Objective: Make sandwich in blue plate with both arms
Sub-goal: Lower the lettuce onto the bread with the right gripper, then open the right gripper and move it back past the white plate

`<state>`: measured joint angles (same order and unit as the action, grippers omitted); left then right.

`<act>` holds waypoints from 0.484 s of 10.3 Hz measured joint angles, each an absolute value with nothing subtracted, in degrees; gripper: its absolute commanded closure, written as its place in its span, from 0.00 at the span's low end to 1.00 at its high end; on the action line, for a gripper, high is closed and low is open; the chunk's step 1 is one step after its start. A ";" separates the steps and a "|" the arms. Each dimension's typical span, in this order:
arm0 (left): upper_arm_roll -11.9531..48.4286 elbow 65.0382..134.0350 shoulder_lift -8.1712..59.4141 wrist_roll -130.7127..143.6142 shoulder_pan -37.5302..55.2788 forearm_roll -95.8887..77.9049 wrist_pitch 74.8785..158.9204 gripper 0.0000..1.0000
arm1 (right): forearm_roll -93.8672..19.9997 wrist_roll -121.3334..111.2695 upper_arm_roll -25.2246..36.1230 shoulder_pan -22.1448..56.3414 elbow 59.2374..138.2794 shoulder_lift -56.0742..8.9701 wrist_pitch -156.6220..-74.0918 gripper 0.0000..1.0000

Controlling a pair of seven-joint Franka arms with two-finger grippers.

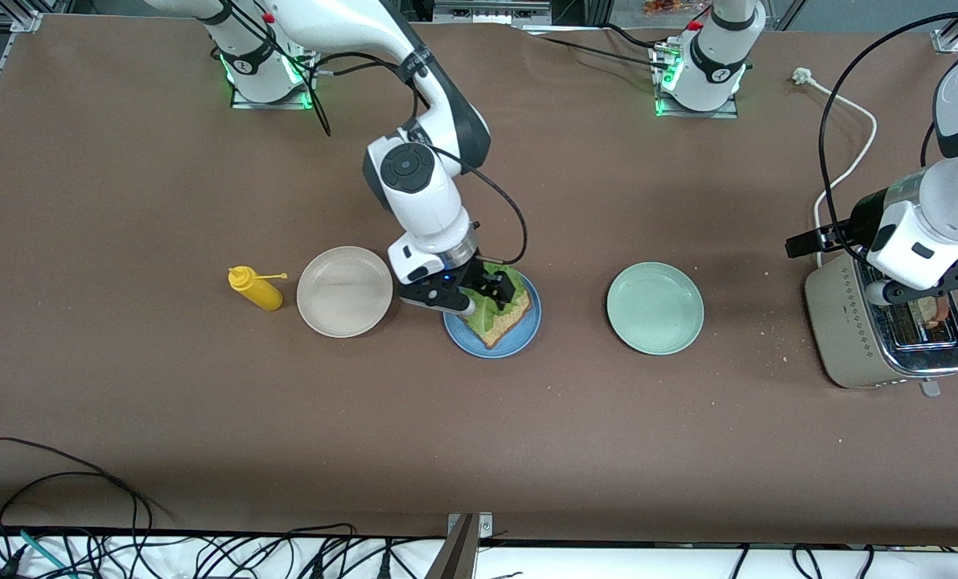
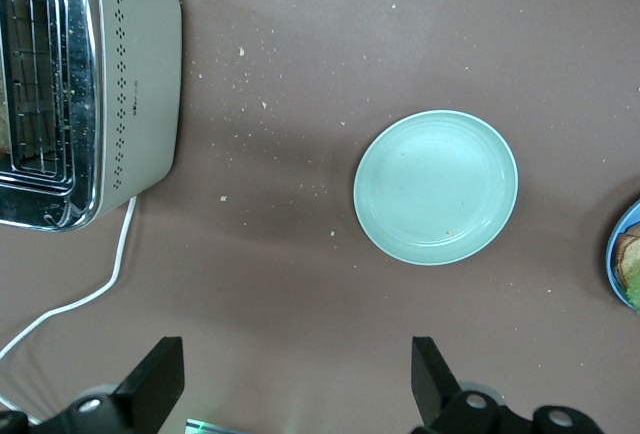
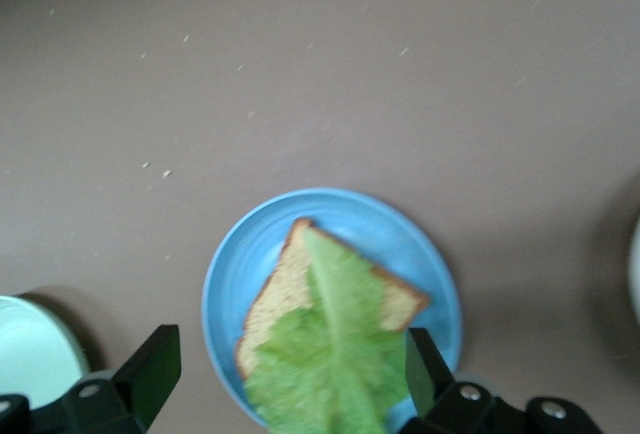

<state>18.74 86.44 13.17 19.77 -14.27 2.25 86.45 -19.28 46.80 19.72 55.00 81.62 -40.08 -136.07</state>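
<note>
The right tool [image 1: 491,291] hangs wide open over the lettuce leaf [image 3: 330,354] on the blue plate [image 1: 527,334]; its fingers are well clear of the leaf on the bread slice [image 3: 280,299]. The left tool [image 2: 295,394], also spread wide, waits over the toaster [image 1: 873,346].

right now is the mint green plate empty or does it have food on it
Empty. The mint green plate shows only its bare surface in the left wrist view and the front view; the bread and lettuce lie on the blue plate.

Right arm reaches out from its base to mid-worktop, wrist bent down, right hand [image 1: 491,291] low with fingers [image 3: 150,369] spread wide. Left arm waits at its own end of the worktop, left hand [image 1: 925,293] raised, fingers [image 2: 155,379] also wide apart.
</note>
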 measured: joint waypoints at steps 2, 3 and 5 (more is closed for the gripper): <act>18.74 86.44 13.17 19.73 -14.36 2.25 86.45 0.00 | -13.03 42.55 23.01 54.94 81.60 -37.08 -127.72 0.00; 18.74 86.44 13.17 19.71 -14.42 2.25 86.45 0.00 | -11.12 38.90 24.93 54.94 81.60 -35.68 -123.07 0.00; 18.74 86.45 13.17 19.67 -14.47 2.25 86.44 0.00 | -9.98 28.67 30.26 54.92 81.61 -33.24 -113.43 0.00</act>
<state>18.74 86.45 13.17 19.67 -14.47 2.25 86.44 -9.98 28.67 30.26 54.92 81.61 -33.24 -113.43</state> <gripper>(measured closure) 0.000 0.000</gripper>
